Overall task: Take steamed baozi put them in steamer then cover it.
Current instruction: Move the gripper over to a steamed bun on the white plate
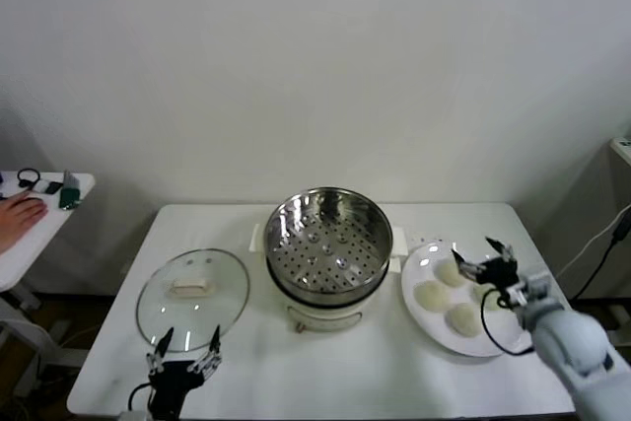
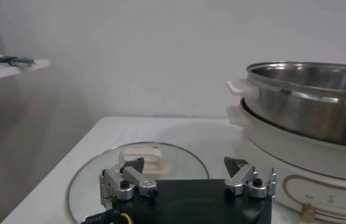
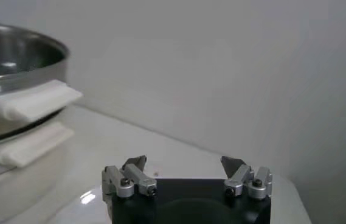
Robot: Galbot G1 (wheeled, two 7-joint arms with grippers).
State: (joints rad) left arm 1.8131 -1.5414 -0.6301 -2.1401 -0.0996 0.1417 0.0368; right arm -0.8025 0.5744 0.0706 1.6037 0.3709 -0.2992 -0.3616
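Note:
The steamer (image 1: 328, 244) is a shiny steel basket with a perforated floor and nothing in it, standing mid-table on a cream pot base (image 1: 325, 320). Several cream-white baozi (image 1: 431, 295) lie on a white plate (image 1: 424, 329) to its right. My right gripper (image 1: 480, 255) hovers open over the plate's far side and holds nothing. A glass lid (image 1: 192, 298) with a cream handle lies flat to the left of the steamer. Just in front of the lid, my left gripper (image 1: 187, 342) stands open and empty. The left wrist view shows the lid (image 2: 137, 167) beyond the left gripper (image 2: 186, 165). In the right wrist view, the steamer (image 3: 8, 73) lies off to one side of the right gripper (image 3: 186, 163).
A small side table (image 1: 44, 209) stands at the far left with a person's hand (image 1: 18, 216) and a few small items on it. A dark cable (image 1: 601, 248) hangs by the table's right edge. A plain wall lies close behind the table.

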